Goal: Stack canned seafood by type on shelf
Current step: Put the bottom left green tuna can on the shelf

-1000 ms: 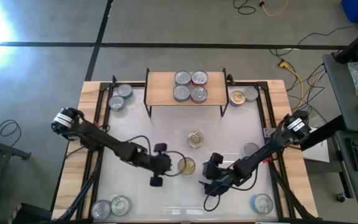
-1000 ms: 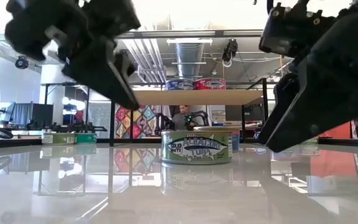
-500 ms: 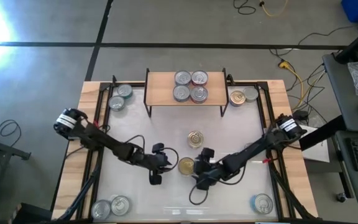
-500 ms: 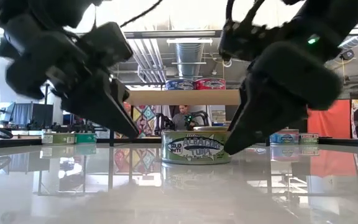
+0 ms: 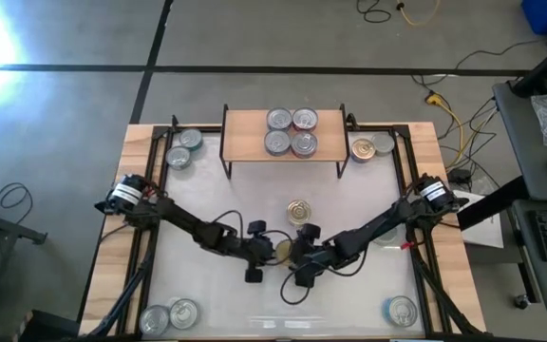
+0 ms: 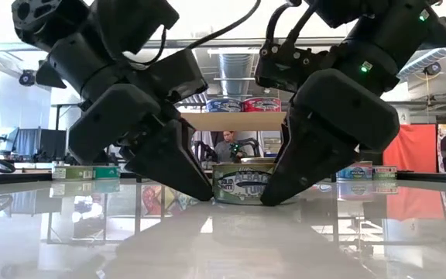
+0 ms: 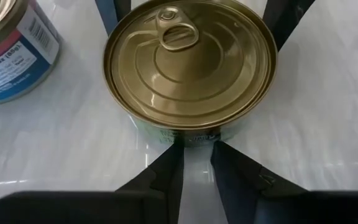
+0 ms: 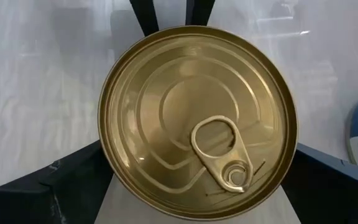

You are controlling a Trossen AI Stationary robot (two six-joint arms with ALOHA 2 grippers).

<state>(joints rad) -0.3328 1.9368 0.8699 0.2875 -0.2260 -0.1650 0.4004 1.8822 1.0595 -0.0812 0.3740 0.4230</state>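
Gold-topped tuna tin (image 5: 284, 249) is straddled by wide-spread right jaws (image 5: 298, 255), not gripped; left jaws (image 5: 266, 252), nearly clenched, are pressed against its opposite side.

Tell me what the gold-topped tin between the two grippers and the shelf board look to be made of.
Gold-topped tin: metal, apparently lacquered gold, glossy; it has stamped concentric rings and a pull tab, with a printed paper-like label round its side. Shelf board: light wood or wood-look laminate with a matt tan surface; grain is too faint to tell which.
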